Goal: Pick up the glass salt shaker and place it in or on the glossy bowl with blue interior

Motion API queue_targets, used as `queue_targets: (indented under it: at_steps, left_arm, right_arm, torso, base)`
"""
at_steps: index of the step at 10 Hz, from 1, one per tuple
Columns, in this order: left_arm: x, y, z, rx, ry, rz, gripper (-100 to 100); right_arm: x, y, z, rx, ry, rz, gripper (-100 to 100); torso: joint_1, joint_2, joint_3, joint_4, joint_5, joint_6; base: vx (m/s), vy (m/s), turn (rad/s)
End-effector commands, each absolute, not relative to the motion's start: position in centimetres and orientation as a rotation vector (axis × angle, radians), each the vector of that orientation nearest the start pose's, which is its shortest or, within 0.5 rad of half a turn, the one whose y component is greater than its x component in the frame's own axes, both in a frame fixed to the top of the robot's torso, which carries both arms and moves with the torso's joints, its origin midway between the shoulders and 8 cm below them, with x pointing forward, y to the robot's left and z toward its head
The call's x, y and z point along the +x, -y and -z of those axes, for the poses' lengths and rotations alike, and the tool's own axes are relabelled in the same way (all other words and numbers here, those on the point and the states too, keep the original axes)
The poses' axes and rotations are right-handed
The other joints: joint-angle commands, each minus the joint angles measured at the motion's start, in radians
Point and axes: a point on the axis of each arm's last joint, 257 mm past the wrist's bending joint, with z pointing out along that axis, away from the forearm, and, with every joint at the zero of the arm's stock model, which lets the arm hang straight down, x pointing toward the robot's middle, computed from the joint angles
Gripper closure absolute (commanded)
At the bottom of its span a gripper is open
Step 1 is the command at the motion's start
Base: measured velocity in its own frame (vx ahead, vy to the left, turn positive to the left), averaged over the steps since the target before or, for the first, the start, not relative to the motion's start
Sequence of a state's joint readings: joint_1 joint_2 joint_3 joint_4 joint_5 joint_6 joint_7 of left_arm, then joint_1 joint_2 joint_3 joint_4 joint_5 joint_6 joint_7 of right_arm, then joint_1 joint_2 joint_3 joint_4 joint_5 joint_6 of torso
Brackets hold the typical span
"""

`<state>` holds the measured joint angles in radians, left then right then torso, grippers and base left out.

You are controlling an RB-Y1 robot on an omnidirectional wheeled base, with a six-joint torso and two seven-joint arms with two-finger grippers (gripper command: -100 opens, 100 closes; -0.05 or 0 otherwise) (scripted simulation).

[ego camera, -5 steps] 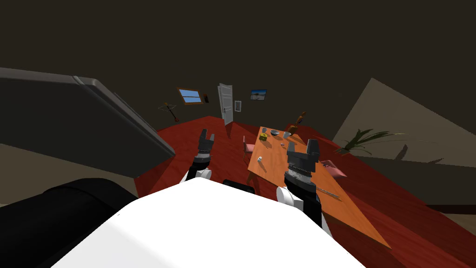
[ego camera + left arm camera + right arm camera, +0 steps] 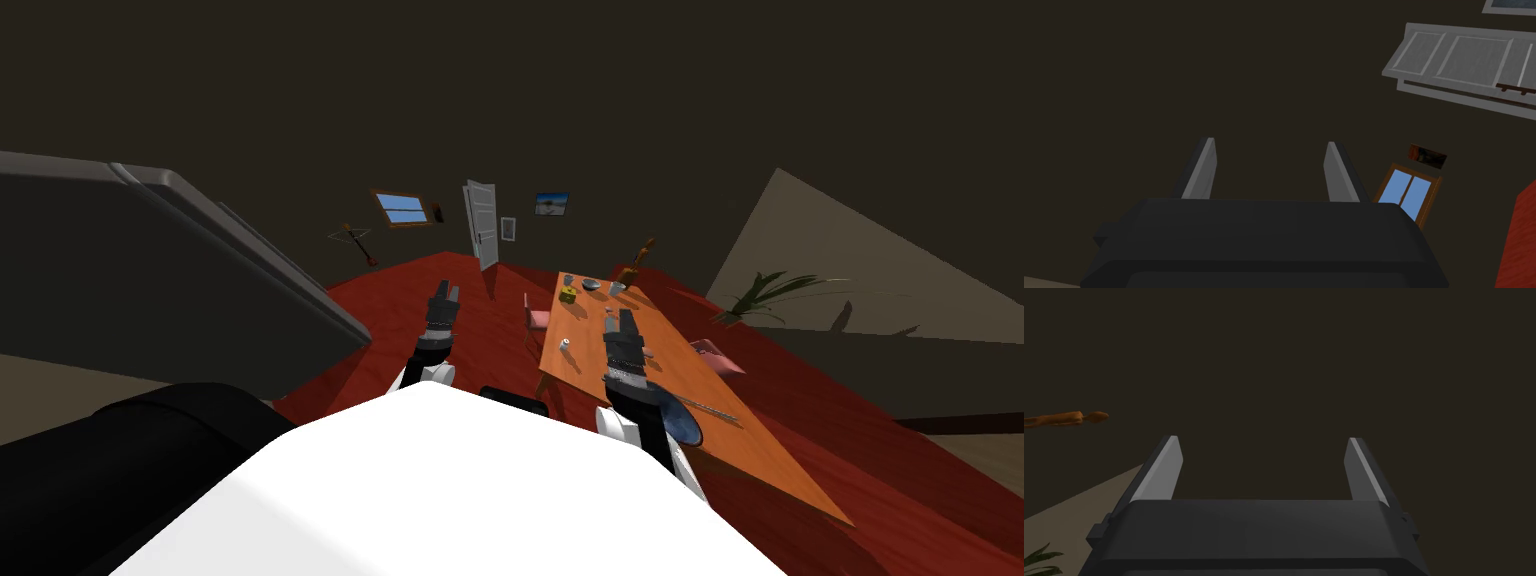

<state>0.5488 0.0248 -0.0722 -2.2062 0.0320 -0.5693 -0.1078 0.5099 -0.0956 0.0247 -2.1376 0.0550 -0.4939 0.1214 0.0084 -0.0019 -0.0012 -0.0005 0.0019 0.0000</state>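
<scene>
Head view: one salt shaker (image 2: 565, 346), one bowl (image 2: 688, 428) (blue inside).

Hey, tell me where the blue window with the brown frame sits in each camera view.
Head view: window far back, just left of the white door.
Left wrist view: window beside one finger of the open left hand, the white door near it.
Right wrist view: open right hand faces a different stretch of dark wall.
Shared landmark: the white door.
</scene>
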Motion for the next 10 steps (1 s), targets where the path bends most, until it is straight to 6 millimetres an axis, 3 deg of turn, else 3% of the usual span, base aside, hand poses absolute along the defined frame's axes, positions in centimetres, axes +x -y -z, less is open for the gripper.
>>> queue_targets:
  at_steps: [1,2,3,5,10]
  left_arm:
    - [34.4,-26.4,1.2,-0.669,-0.676,1.266,0]
    - [34.4,-26.4,1.2,-0.669,-0.676,1.266,0]
    - [34.4,-26.4,1.2,-0.669,-0.676,1.266,0]
    - [34.4,-26.4,1.2,-0.669,-0.676,1.266,0]
    - [34.4,-26.4,1.2,-0.669,-0.676,1.266,0]
  right_arm:
    - [37.3,26.9,6.3,0.628,-0.903,-1.118,-100]
    - [37.9,27.0,8.1,0.629,-0.955,-1.085,-100]
    - [37.9,27.0,8.1,0.630,-0.956,-1.085,-100]
    - [38.9,27.5,11.9,0.627,-1.064,-1.012,-100]
    - [40.1,28.6,18.1,0.612,-1.234,-0.887,-100]
  torso:
    - [0.000,0.000,0.000,0.000,0.000,0.000]
    - [-0.003,0.000,0.000,0.000,-0.001,0.000]
    - [-0.005,0.000,0.000,0.000,-0.001,0.000]
    - [-0.006,0.001,0.000,0.000,-0.001,0.000]
    - [-0.005,0.001,0.000,0.000,-0.001,0.000]
  base:
    - [0.016,0.069,-0.023]
    - [0.017,0.047,-0.037]
    - [0.013,0.034,-0.021]
    - [0.017,0.069,-0.049]
    - [0.010,0.078,-0.040]
